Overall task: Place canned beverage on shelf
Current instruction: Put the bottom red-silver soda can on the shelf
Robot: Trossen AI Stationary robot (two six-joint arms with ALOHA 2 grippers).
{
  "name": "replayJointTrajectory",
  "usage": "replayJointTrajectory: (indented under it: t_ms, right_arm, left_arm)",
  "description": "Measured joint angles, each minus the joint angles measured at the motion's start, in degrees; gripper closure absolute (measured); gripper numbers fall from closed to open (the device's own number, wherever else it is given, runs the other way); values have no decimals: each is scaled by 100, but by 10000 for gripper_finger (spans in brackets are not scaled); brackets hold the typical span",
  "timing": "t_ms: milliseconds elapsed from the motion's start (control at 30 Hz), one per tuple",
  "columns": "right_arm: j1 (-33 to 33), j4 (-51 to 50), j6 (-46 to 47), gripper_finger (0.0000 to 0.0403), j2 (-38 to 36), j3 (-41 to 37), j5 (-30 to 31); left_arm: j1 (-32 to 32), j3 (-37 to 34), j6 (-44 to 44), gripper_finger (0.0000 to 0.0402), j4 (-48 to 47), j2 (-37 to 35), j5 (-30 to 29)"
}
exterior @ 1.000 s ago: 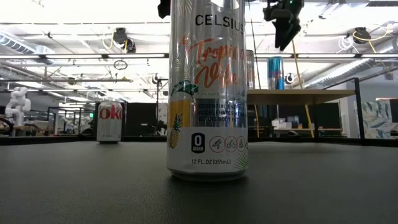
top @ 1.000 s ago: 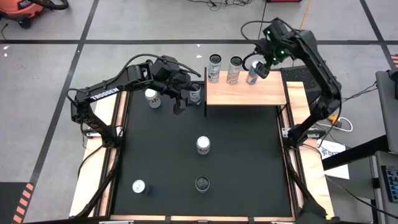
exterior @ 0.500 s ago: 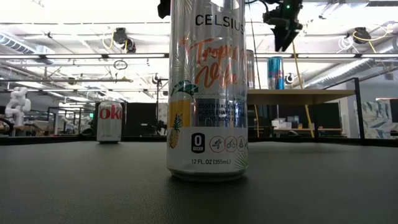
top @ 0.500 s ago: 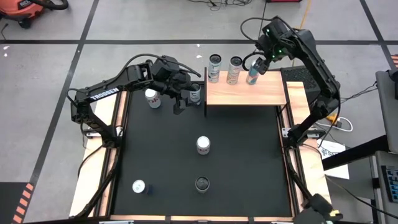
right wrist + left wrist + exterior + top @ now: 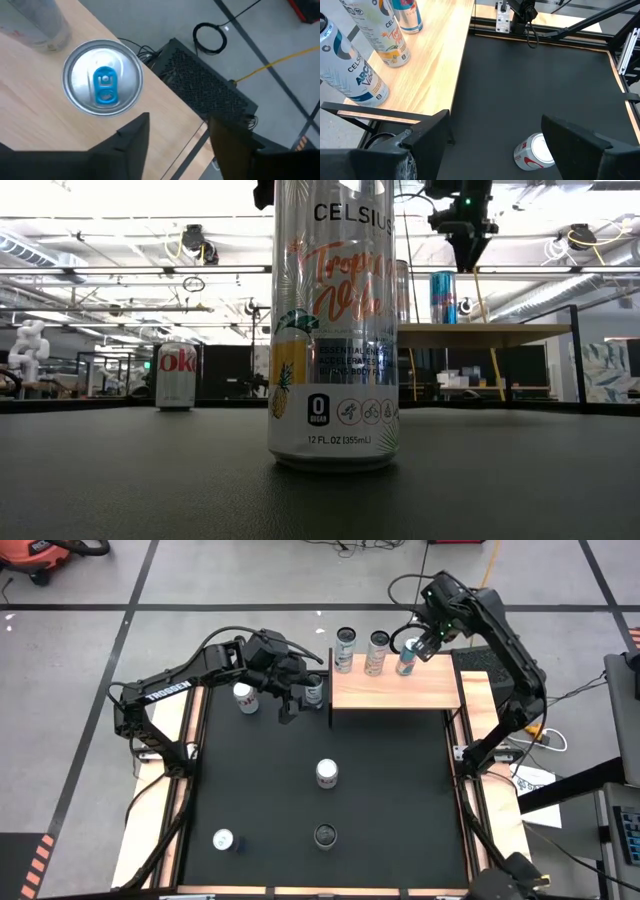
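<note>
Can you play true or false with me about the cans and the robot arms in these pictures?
1. Three cans stand on the shelf. True.
2. The right gripper is squeezing the blue-tab can. False: it hangs above that can, holding nothing.
3. The left gripper is by the shelf's left edge, over the black mat, jaws open. True.
4. The Diet Coke can stands on the shelf. False: it stands on the mat.
5. Every can is lying on its side. False: they stand upright.
</note>
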Motion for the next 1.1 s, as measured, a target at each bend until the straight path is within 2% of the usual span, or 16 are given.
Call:
replayJointTrajectory:
  t_ms: [200, 433, 567, 733, 1000, 1100]
  right_arm:
    - [-36, 119, 219, 281, 0, -228, -4]
    - [-36, 365, 324, 311, 0, -333, -22]
    - [-36, 366, 368, 320, 0, -333, -35]
    - [-36, 462, 402, 324, 0, -333, -602]
    - [-36, 547, 470, 324, 0, -333, -616]
    - [-40, 461, 461, 324, 0, -333, -353]
  left_arm:
    - [0, 0, -4, 84, 0, 0, 0]
    - [0, 0, -8, 84, 0, 0, 0]
    - [0, 0, -22, 84, 0, 0, 0]
    - [0, 0, -21, 84, 0, 0, 0]
    - [0, 0, -17, 84, 0, 0, 0]
    - [0, 0, -2, 84, 0, 0, 0]
